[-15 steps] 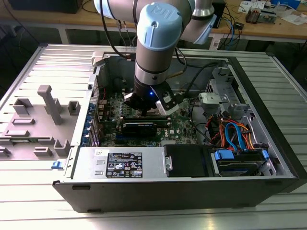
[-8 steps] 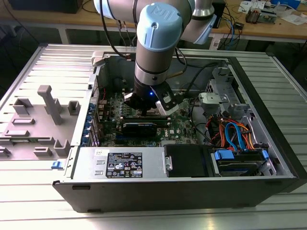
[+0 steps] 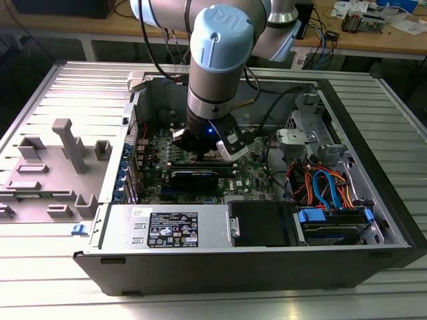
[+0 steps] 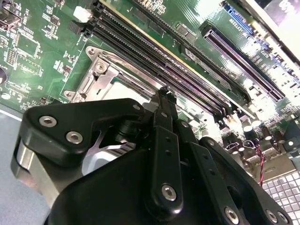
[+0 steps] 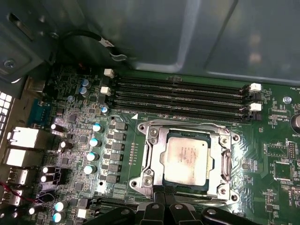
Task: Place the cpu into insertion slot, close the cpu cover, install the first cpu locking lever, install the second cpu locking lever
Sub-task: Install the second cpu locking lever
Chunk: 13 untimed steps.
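Your gripper sits low over the motherboard with its fingertips pressed together, holding nothing, right at the socket's edge beside one bank of memory slots. Just beyond the tips you see the cpu, a silver-grey square with faint print, lying flat in the insertion slot, framed by the shiny cpu cover.
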Each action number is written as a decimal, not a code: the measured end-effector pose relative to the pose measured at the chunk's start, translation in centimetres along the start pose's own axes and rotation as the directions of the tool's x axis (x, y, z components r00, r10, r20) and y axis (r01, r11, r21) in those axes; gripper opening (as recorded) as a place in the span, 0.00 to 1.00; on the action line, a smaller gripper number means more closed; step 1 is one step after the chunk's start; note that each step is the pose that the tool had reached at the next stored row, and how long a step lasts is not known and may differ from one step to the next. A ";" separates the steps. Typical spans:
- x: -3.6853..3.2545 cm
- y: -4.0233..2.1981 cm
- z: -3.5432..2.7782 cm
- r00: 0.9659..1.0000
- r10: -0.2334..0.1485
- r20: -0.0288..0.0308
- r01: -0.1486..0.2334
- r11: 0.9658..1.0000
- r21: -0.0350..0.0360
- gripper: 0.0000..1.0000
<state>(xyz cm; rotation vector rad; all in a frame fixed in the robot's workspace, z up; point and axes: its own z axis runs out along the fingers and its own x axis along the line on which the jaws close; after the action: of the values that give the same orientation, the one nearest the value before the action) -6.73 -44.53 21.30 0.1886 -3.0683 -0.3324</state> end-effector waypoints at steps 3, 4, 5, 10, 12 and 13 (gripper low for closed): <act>0.00 -0.01 0.03 1.000 0.000 0.001 0.000 1.000 -0.004 0.11; 0.00 -0.01 0.03 1.000 0.000 0.001 0.000 1.000 -0.005 0.11; 0.44 0.04 0.06 1.000 -0.001 0.001 0.001 1.000 -0.006 0.11; 2.54 -1.02 0.48 0.999 -0.039 -0.004 0.039 0.999 -0.033 0.11; 2.54 -1.02 0.49 0.999 -0.039 -0.004 0.039 0.999 -0.034 0.11; 2.54 -1.03 0.49 0.999 -0.039 -0.004 0.039 0.999 -0.035 0.11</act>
<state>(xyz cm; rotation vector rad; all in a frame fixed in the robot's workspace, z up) -9.16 -45.74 20.69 0.2475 -3.0556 -0.3864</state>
